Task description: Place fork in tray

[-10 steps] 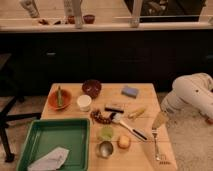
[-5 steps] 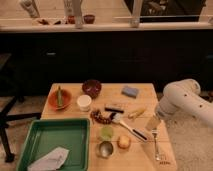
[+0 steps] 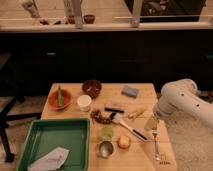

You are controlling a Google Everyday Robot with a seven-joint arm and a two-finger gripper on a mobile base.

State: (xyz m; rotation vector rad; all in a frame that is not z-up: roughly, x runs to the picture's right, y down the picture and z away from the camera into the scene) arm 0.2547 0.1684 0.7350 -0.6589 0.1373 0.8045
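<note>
The silver fork lies on the wooden table near its right front edge, handle toward the front. My gripper hangs from the white arm on the right, just above and behind the fork's tine end. The green tray sits at the table's front left, holding only a crumpled white paper.
Between fork and tray are a black-handled utensil with white head, a green cup, a metal cup and a small orange fruit. Further back stand an orange bowl, a dark bowl, a white cup and a blue sponge.
The arm has swung left and lower over the table's right edge, bringing the gripper closer to the fork's tine end. The fork and other objects have not moved.
</note>
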